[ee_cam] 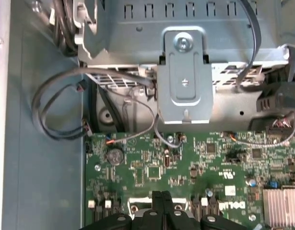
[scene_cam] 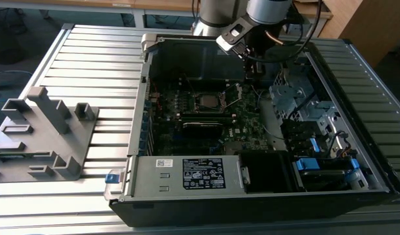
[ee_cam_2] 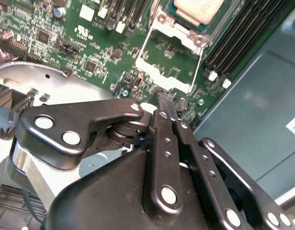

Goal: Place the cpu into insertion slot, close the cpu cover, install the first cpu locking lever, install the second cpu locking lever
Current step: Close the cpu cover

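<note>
The cpu [ee_cam_2: 197,7] is seated in the slot [ee_cam_2: 160,19]. The cover [ee_cam_2: 172,84] lies open toward the exterior view's right, with the clenched, empty gripper [ee_cam_2: 167,99] at its free edge. The cover is best pushed over squarely, so the tip cannot slip off.

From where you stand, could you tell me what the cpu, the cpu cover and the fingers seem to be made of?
The cpu: a pale, dull metal top, judging by its soft even sheen. The cpu cover: thin bright sheet metal, judging by the glare on its flat frame. The gripper, its fingers: matte black, probably coated metal, with silver rivet heads.
</note>
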Robot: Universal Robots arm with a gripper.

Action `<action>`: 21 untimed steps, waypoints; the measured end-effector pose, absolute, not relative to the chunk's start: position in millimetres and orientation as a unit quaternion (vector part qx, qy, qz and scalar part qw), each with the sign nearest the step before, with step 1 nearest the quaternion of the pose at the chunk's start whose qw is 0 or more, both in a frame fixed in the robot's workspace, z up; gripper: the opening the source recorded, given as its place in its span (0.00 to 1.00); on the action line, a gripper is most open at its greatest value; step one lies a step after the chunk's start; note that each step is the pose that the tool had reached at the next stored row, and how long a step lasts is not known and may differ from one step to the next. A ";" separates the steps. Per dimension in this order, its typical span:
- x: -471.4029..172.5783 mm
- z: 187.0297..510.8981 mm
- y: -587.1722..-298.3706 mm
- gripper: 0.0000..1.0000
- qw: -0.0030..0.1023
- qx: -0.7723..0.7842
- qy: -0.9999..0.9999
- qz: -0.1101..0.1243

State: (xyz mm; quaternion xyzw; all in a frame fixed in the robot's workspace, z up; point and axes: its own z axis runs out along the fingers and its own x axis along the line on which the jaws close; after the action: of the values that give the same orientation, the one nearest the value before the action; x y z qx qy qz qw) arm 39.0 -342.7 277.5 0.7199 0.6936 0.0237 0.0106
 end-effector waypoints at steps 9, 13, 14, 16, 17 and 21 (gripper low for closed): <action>47.1 277.4 -342.7 0.11 0.011 0.720 0.694 0.024; 47.2 277.4 -342.7 0.11 0.011 0.720 0.694 0.024; 47.2 277.4 -342.7 0.11 0.011 0.720 0.694 0.024; 47.2 276.5 -342.7 0.11 0.011 0.720 0.694 0.024; 47.2 275.9 -342.7 0.11 0.011 0.720 0.694 0.024; 47.2 274.8 -342.7 0.11 0.011 0.720 0.694 0.023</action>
State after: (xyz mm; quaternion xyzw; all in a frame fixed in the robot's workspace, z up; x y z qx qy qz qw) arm 47.2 -342.7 274.8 0.7199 0.6936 0.0235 0.0107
